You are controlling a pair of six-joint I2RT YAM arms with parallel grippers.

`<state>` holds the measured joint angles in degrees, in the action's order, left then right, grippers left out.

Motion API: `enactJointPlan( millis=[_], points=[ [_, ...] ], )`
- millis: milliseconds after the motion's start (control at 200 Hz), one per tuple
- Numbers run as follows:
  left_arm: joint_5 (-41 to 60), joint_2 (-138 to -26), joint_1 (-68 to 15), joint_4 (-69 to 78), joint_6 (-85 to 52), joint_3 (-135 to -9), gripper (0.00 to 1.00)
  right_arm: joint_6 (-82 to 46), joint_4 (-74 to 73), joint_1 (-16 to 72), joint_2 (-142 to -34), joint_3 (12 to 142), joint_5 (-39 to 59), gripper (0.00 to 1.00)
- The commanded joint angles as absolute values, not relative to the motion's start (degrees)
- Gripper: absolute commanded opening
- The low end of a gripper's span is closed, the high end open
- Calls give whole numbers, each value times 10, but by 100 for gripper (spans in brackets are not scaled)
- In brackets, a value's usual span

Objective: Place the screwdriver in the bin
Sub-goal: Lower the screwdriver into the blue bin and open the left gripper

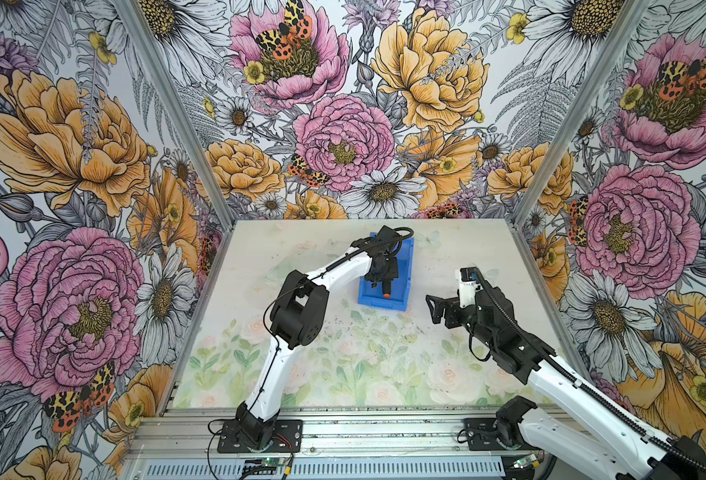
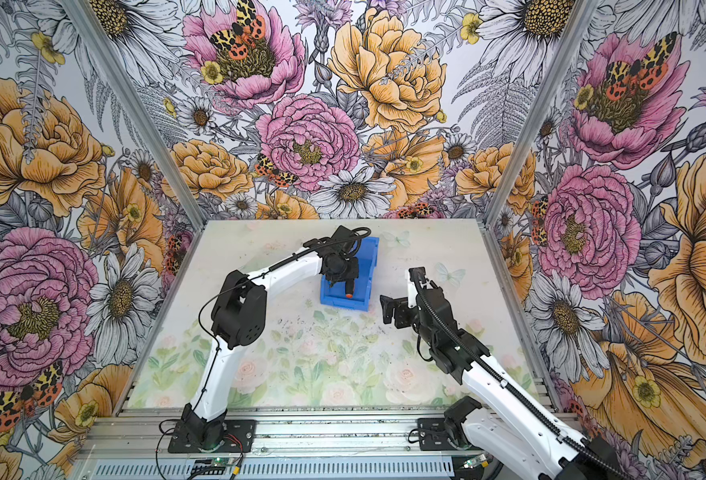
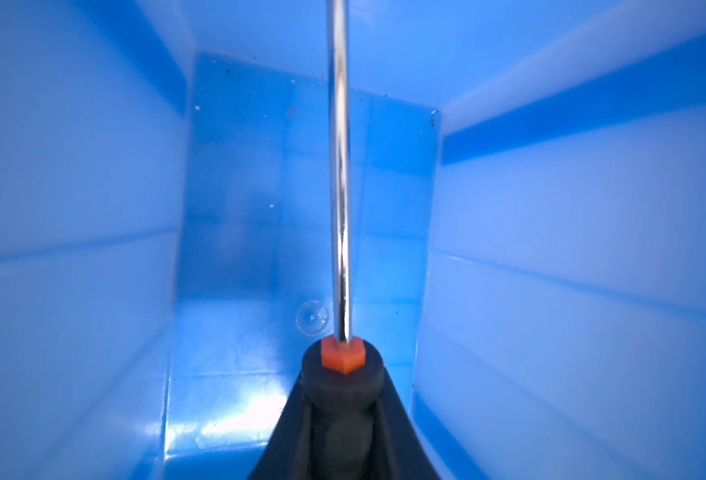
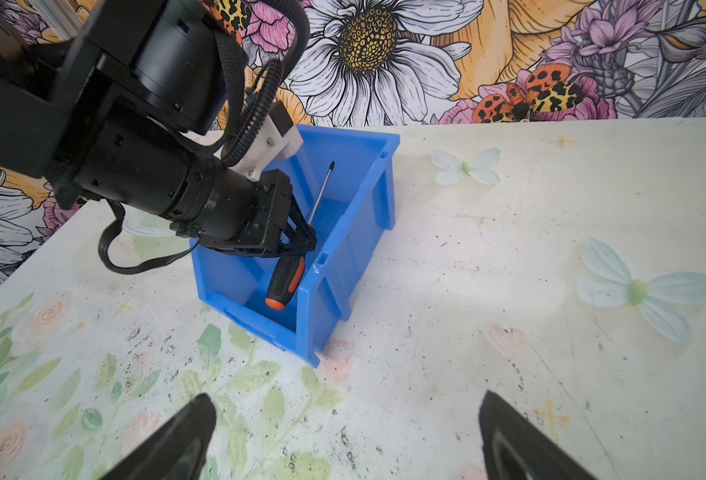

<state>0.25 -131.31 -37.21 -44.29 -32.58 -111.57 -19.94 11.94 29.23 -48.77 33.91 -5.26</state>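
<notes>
Left tool (image 4: 304, 245) angled down into bin (image 4: 357, 232), clamping screwdriver (image 4: 286, 282) handle; right tool (image 4: 347, 436) agape, empty

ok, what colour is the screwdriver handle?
Screwdriver handle: black, orange stripe and end. Best in right wrist view.

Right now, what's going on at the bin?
The left end effector is shut on the screwdriver, holding it tilted inside the blue bin, handle end low, tip up toward the back wall. It is not yet released. The right end effector hangs open above the table, apart from the bin, empty.
</notes>
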Motion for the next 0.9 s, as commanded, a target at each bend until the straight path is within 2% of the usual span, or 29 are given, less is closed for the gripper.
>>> enactJointPlan(
  millis=[0,250,325,430,510,576,771,896],
  points=[
    [-12,-1327,-367,-436,-331,-1130,7,-198,116,294,-476,332,-69,99],
    [-15,-1330,-367,-435,-330,-1127,16,-200,119,294,-467,332,-80,100],
    [-17,-1327,-369,-435,-328,-1126,23,-199,120,294,-466,333,-82,100],
    [-17,-1320,-368,-435,-329,-1127,40,-196,123,294,-466,338,-84,99],
    [-19,-1313,-369,-435,-333,-1125,48,-188,128,294,-462,345,-90,99],
    [-22,-1302,-370,-435,-336,-1123,51,-179,129,293,-458,348,-95,100],
    [-43,-1246,-386,-434,-333,-1091,52,-154,139,291,-446,351,-92,100],
    [-88,-1176,-404,-434,-323,-1034,66,-151,146,289,-427,346,-101,100]
  ],
)
